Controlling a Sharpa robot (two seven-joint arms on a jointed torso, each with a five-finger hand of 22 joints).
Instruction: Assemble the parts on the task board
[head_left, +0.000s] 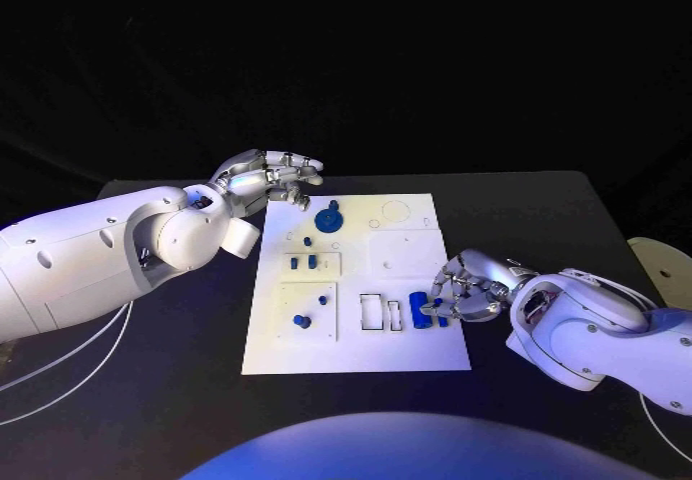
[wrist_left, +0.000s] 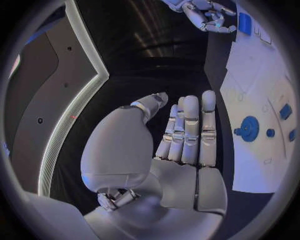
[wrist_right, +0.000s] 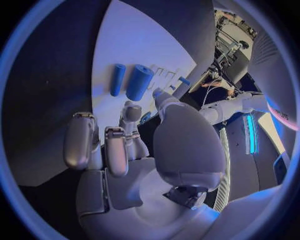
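Right hand (head_left: 464, 287) seemingly empty beside two blue cylinders (wrist_right: 131, 81) on white task board (head_left: 418, 350)

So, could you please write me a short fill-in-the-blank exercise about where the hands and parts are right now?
1. The blue gear lies on the white task ____.
2. The left hand hovers at the task board's far ____ corner in the head view.
3. The two blue cylinders lie just ahead of the ____ hand.
4. The right hand holds ____.

Missing words: board; left; right; nothing
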